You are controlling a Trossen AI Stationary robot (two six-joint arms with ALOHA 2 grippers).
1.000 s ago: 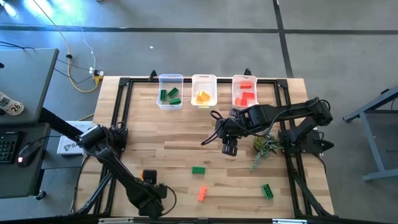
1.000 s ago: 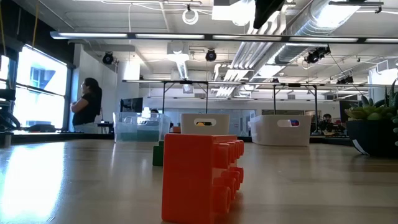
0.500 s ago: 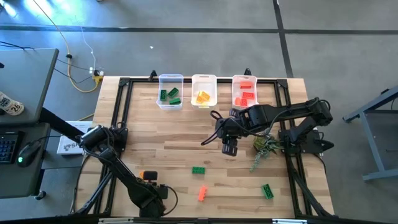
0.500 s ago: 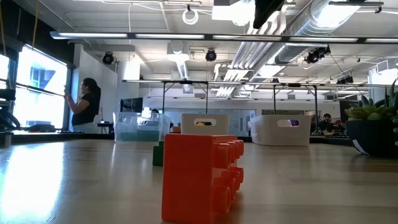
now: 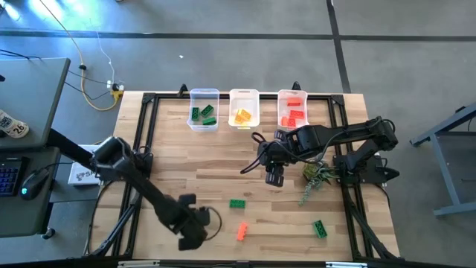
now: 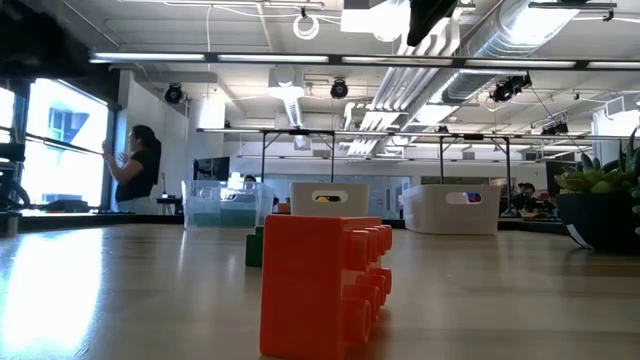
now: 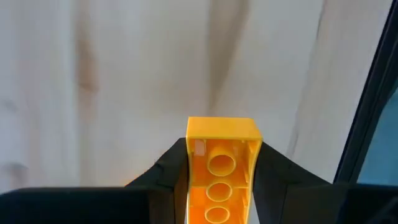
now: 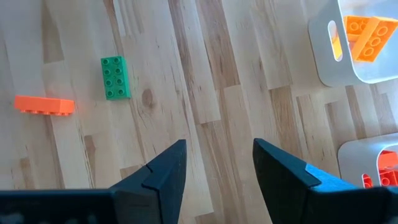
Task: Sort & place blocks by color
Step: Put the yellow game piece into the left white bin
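My left gripper [image 5: 192, 225] hangs over the near left part of the table, shut on a yellow-orange block [image 7: 222, 163]; from above the gripper hides that block. On the table lie a green block [image 5: 237, 202], a red-orange block [image 5: 242, 231], another green block [image 5: 319, 228] and another yellow-orange block. The red-orange block [image 6: 320, 285] stands on its side close to the low camera. My right gripper [image 5: 275, 177] waits open above the table's middle, nothing between its fingers [image 8: 219, 149]. My left gripper pinches the block's two long side walls [image 7: 190, 163] between its two fingers [image 7: 166, 171]. The fingers point down and lie along the block. Its hollow underside faces the wrist camera and its free end [image 7: 222, 127] sticks out past the fingertips. The block hangs clear of the table.
Three clear bins stand along the far edge, holding green [image 5: 204, 109], yellow-orange [image 5: 243, 108] and red [image 5: 292, 109] blocks. A small green plant [image 5: 316, 179] lies right of my right gripper. Black rails frame the table [image 5: 141, 134]. A person stands in the room behind [image 6: 135, 165].
My left gripper has moved toward the table's right edge and risen. The yellow-orange block that showed at its fingers near the near left corner has stayed on the table and is now hidden under the gripper in the high view.
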